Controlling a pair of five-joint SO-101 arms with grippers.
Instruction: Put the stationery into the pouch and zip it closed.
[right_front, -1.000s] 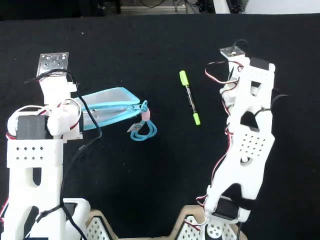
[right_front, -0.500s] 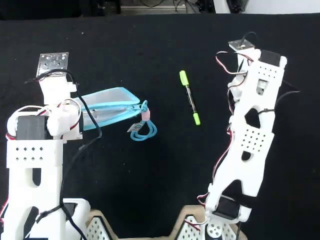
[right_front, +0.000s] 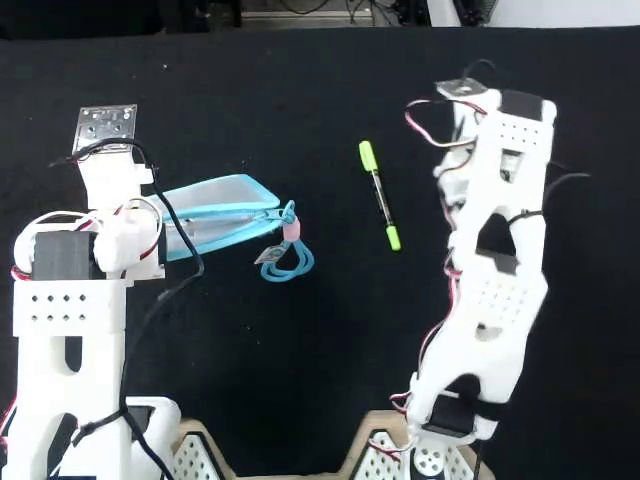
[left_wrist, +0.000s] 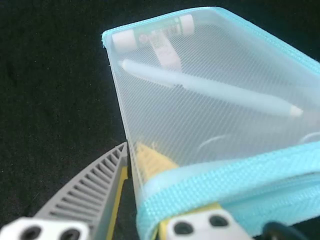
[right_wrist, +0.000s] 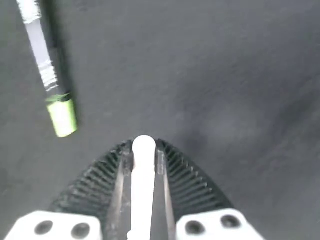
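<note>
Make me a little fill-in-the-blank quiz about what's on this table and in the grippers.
1. The pouch held in the left gripper has a zip edge coloured ___.
2. The green highlighter is not in the pouch; it lies on the ___.
3. The right gripper is shut on a thin stick coloured ___.
Missing words: blue; table; white.

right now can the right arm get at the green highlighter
Reaching it, probably yes: only bare cloth separates the right gripper from the highlighter. Grasping looks unlikely, as it is shut on a white stick.
</note>
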